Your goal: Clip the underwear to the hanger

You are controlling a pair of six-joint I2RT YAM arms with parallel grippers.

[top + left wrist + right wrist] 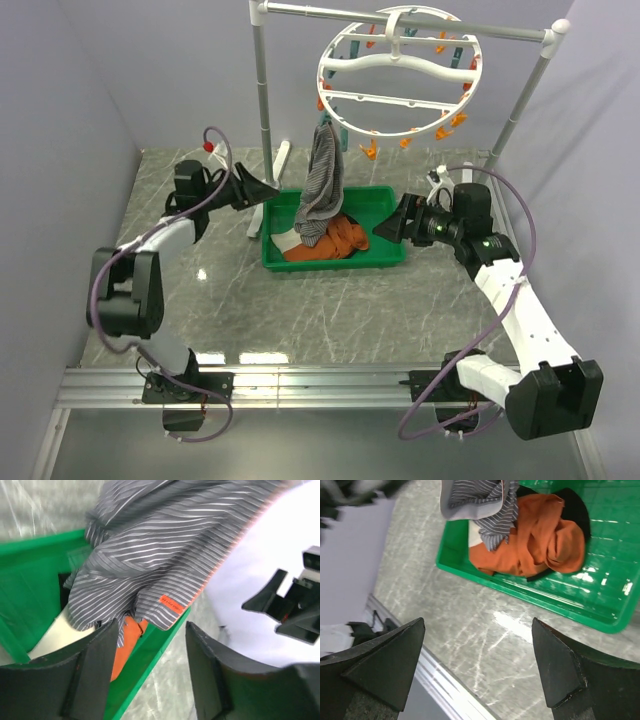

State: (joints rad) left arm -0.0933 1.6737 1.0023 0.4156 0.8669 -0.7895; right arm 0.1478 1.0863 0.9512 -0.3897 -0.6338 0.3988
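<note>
The grey striped underwear point(322, 185) hangs by its top from the near-left rim of the white ring hanger point(400, 70), and its lower end drapes into the green bin point(335, 263). I cannot make out the clip that holds it. My left gripper point(268, 190) is open and empty at the bin's left edge, close to the cloth. In the left wrist view the underwear point(165, 545) fills the top, above the open gripper point(152, 630). My right gripper point(385, 225) is open and empty at the bin's right end. The right wrist view shows the gripper point(477, 630) over bare table, with the underwear point(480, 500) beyond it.
The bin holds an orange-rust garment point(338, 240) and a white cloth point(283, 240). The orange garment also shows in the wrist views point(127, 640) point(535, 545). The hanger hangs on a white-and-grey tube rack point(262, 80) behind the bin. Purple walls stand at both sides.
</note>
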